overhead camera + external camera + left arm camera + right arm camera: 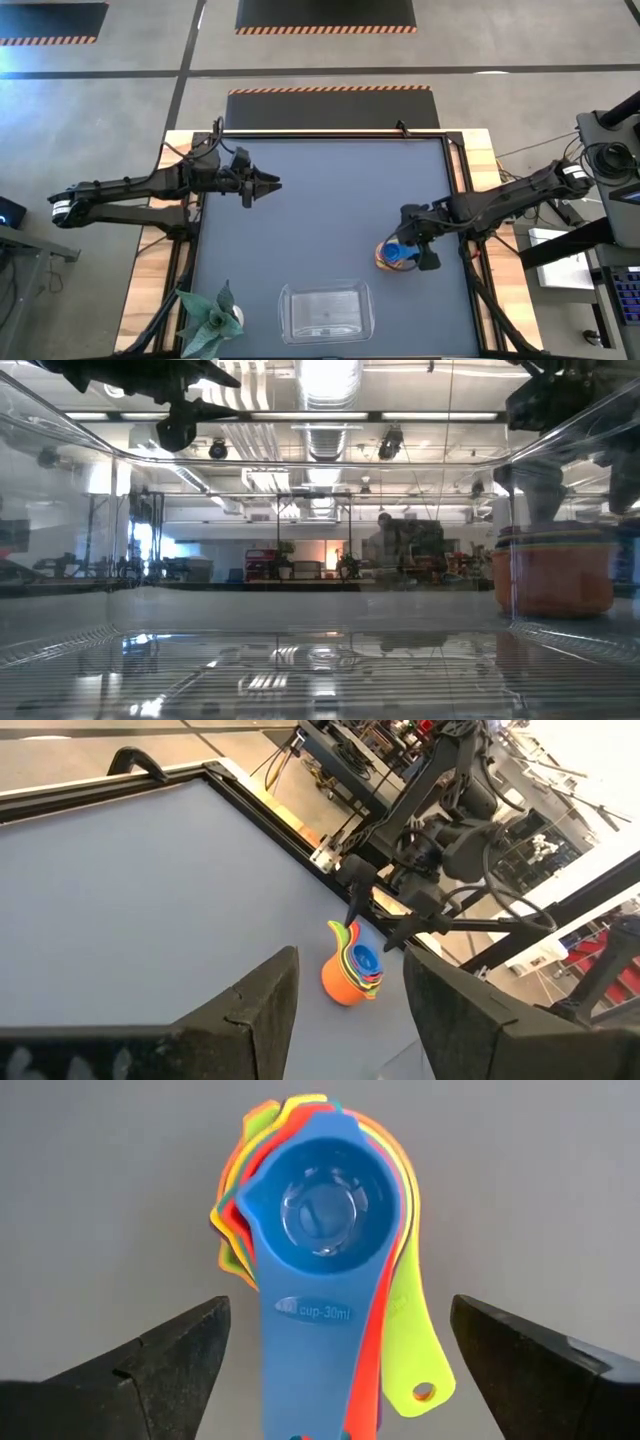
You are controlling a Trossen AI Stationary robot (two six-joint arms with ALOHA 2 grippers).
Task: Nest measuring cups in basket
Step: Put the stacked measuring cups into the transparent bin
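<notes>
One camera looks straight down on my whole table (320, 210) and both arms. The low one sits at table height, apparently inside the clear basket (300, 660), facing the room. My left wrist camera sees across to the nested measuring cups (352, 975); my right wrist camera hangs close above them, shared with the overhead.

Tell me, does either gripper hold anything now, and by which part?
Nothing is held. The right gripper stands open above the nested measuring cups; the left gripper is open and empty.
</notes>
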